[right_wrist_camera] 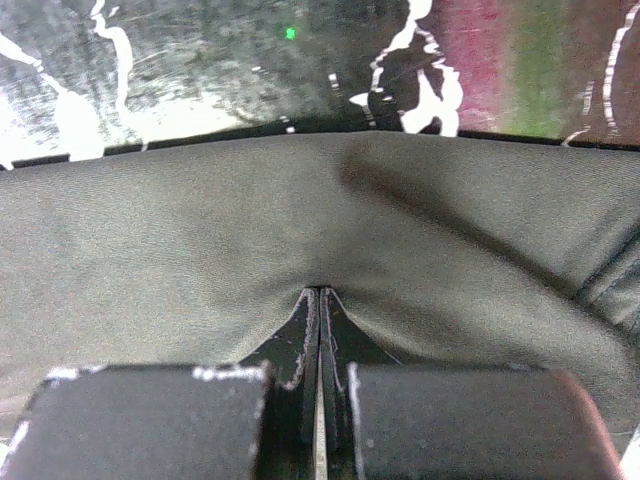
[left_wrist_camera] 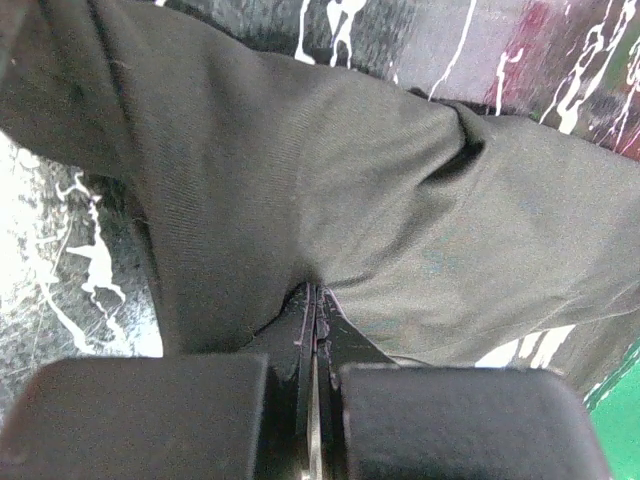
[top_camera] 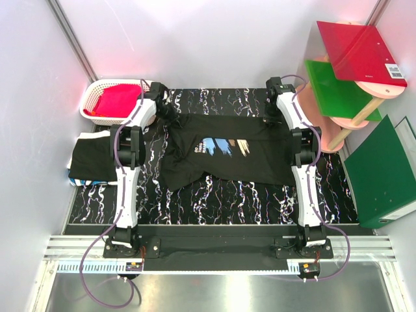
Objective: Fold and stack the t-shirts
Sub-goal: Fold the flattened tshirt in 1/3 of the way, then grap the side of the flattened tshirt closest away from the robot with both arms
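A black t-shirt (top_camera: 224, 153) with blue, pale-blue and orange brush strokes lies spread, print up, in the middle of the table. My left gripper (top_camera: 170, 112) is shut on its far left edge, and the fabric (left_wrist_camera: 300, 180) bunches into the closed fingertips (left_wrist_camera: 315, 292). My right gripper (top_camera: 268, 117) is shut on the far right edge, where the cloth (right_wrist_camera: 250, 230) puckers at its closed tips (right_wrist_camera: 320, 292). A folded black t-shirt (top_camera: 91, 158) lies flat at the table's left edge, beside the left arm.
A white basket (top_camera: 97, 88) holding red cloth stands at the far left. Red (top_camera: 361, 52) and green (top_camera: 341, 91) shelf boards stand at the far right, with a green folder (top_camera: 383, 172) leaning below them. The table top (top_camera: 227, 198) is black marble with white veins.
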You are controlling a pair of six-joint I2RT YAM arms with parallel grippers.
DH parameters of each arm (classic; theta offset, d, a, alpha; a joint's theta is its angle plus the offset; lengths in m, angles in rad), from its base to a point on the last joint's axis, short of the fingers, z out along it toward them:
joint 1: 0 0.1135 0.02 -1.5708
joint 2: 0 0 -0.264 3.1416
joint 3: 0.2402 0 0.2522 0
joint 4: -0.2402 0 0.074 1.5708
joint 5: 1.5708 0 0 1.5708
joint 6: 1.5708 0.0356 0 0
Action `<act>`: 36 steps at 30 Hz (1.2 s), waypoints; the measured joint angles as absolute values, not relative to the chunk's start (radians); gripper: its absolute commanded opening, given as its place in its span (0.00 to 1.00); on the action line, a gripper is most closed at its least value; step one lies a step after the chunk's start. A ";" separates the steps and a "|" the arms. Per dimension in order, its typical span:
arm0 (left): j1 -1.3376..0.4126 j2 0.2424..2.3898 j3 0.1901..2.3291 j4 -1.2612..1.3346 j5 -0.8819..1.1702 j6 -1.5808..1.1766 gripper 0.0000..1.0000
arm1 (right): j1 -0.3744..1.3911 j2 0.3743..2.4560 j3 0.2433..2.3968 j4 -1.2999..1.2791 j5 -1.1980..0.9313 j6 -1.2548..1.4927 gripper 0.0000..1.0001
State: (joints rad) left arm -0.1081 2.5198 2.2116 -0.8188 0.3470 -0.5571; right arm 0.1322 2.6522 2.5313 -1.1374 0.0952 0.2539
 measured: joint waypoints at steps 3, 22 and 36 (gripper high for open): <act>-0.107 2.506 2.191 -0.819 0.347 -0.553 0.14 | 0.138 2.652 2.531 -1.137 0.084 0.250 0.08; -0.055 1.615 1.247 -0.471 0.569 -0.525 0.99 | -0.144 1.503 1.448 -0.882 -0.126 0.422 1.00; -0.060 1.444 0.810 -0.488 0.630 -0.559 0.99 | -0.311 1.464 0.821 -0.865 -0.318 0.583 0.99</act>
State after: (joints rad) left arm -0.0597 1.4441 0.8097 -0.4877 0.6304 -0.5587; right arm -0.3115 1.4643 0.8207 -0.8646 -0.3176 0.5831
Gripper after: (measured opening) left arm 0.987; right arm 0.993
